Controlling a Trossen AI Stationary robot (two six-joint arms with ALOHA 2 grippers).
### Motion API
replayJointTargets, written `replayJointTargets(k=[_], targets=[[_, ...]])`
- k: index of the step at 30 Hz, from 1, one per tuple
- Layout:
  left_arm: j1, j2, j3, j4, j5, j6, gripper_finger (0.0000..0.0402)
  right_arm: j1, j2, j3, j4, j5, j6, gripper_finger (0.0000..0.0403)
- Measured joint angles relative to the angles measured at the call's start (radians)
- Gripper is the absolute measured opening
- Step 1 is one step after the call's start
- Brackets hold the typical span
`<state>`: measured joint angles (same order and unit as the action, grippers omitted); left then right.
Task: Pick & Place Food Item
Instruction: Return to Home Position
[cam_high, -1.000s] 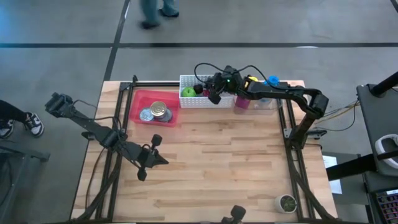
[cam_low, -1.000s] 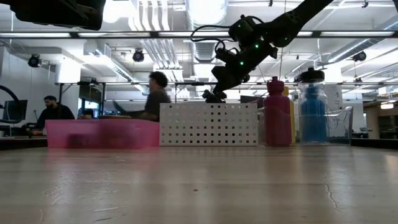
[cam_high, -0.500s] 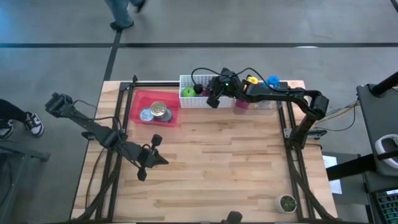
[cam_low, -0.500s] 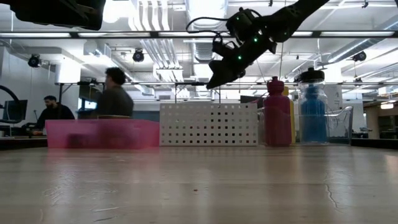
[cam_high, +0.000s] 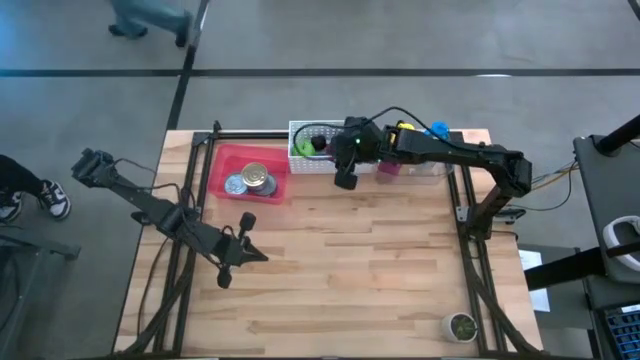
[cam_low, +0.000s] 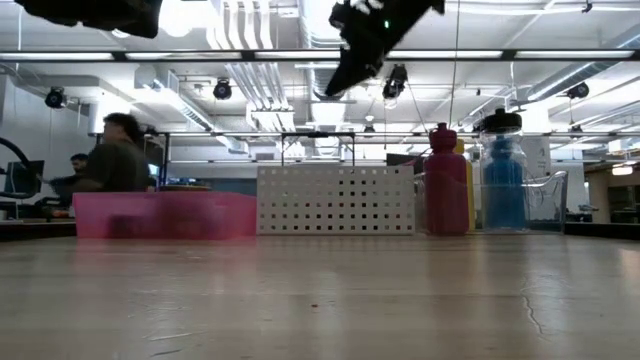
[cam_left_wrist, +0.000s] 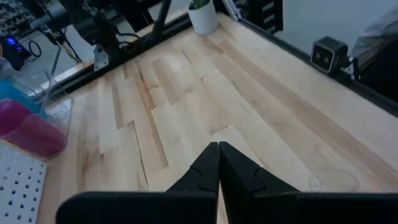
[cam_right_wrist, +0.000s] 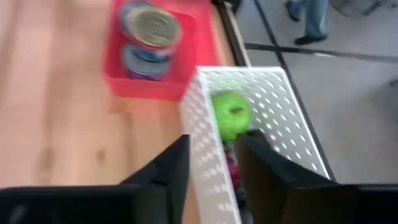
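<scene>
Hovering by white bin (cam_high: 310, 166), right end effector (cam_high: 345, 181) spread; left end effector (cam_left_wrist: 217, 149) pinched, mid-table (cam_high: 380, 270).

text: none legible | labels: none readable on cans, bottles or bins | signs: none | numbers: none

bins (cam_high: 308, 166) along far edge, table (cam_high: 350, 260) centre open
</scene>
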<state>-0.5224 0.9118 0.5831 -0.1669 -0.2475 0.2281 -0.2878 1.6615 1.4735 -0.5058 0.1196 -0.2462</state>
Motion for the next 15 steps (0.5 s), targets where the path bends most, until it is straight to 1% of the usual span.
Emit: replayJointTargets(k=[5, 7, 12, 15], targets=[[0.0, -0.079, 0.0, -0.038, -0.033, -0.052, 0.001, 0.092, -0.003, 0.098, -0.098, -0.015, -0.017, 0.0041], [0.0, -0.11, 0.0, -0.063, -0.053, -0.081, 0.001, 0.129, -0.009, 0.114, -0.115, -0.015, -0.036, 0.0017], [0.0, -0.186, 0.0, -0.148, -0.091, -0.138, 0.001, 0.213, -0.042, 0.11, -0.137, -0.016, -0.049, 0.0013], [0.0, -0.23, 0.0, -0.181, -0.098, -0.159, 0.0009, 0.26, -0.072, 0.088, -0.166, -0.024, -0.046, 0.0013]])
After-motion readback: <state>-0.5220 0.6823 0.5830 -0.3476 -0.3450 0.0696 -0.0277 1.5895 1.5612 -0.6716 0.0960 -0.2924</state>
